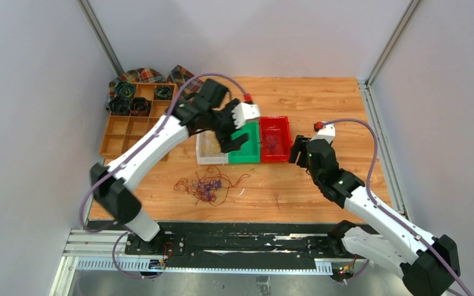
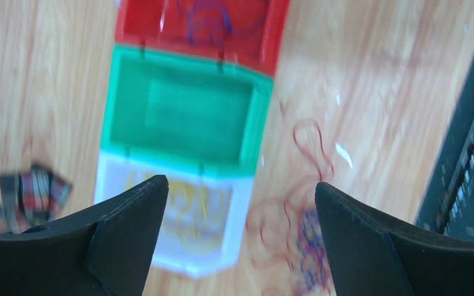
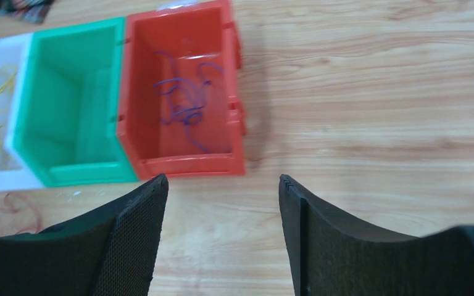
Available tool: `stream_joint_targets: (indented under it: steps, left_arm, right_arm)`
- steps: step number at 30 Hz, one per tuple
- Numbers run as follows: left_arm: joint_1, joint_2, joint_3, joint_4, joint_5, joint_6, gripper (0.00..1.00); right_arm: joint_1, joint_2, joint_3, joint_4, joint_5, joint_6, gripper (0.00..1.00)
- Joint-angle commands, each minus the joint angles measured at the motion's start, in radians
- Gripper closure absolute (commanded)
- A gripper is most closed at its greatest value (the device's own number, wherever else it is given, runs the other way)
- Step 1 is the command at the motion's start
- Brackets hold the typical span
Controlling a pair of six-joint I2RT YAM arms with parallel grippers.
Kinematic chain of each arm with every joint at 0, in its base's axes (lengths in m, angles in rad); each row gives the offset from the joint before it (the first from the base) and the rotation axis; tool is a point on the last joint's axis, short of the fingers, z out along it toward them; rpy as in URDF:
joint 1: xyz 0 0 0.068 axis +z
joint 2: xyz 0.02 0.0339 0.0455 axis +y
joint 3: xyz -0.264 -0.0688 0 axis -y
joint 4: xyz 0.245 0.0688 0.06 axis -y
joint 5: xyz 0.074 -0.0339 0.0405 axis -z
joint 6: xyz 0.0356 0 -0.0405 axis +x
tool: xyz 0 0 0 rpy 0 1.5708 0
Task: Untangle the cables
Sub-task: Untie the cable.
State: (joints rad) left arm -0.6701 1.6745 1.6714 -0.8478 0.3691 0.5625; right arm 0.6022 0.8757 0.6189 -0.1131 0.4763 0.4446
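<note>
The cables (image 1: 207,187) lie as a loose clump of dark red-brown and purple loops on the wooden table, in front of three bins. My left gripper (image 1: 233,134) hangs open over the white bin (image 1: 212,161) and green bin (image 1: 245,159). In the left wrist view its jaws (image 2: 241,191) stand wide apart with nothing between them. Yellow wires (image 2: 182,206) lie in the white bin below, and the clump (image 2: 308,243) is to the right. My right gripper (image 3: 222,185) is open and empty just to the right of the red bin (image 3: 191,166), which holds a purple wire (image 3: 185,102).
The green bin (image 3: 86,174) holds nothing. An orange compartment tray (image 1: 114,139) with black coiled rolls (image 1: 129,103) sits at the back left, on a plaid cloth (image 1: 145,75). Lilac hoses with red plugs (image 1: 247,97) run along both arms. Walls close in the table on both sides.
</note>
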Motion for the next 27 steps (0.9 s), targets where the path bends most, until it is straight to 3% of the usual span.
stream_joint_targets:
  steps: [1, 6, 11, 17, 23, 27]
  left_arm:
    - [0.093, -0.231, -0.237, -0.148, 0.072, 0.126, 0.07]
    - [0.17, -0.385, -0.469, -0.181, 0.084, 0.207, 0.13]
    - [0.194, -0.419, -0.623, -0.18, 0.021, 0.392, 0.23]
    - [0.241, -0.306, -0.654, -0.176, -0.01, 0.5, 0.27]
    - [0.275, -0.225, -0.67, -0.157, 0.008, 0.623, 0.28]
    - [0.28, -0.191, -0.673, -0.152, 0.038, 0.653, 0.34]
  right_arm:
    - [0.069, 0.064, 0.053, 0.071, -0.166, -0.032, 0.34]
    - [0.153, 0.159, 0.095, 0.097, -0.197, -0.041, 0.41]
    - [0.186, 0.182, 0.096, 0.116, -0.223, -0.041, 0.46]
    - [0.203, 0.163, 0.069, 0.143, -0.25, -0.059, 0.52]
    - [0.205, 0.178, 0.068, 0.15, -0.278, -0.054, 0.64]
    - [0.205, 0.18, 0.069, 0.153, -0.271, -0.051, 0.68]
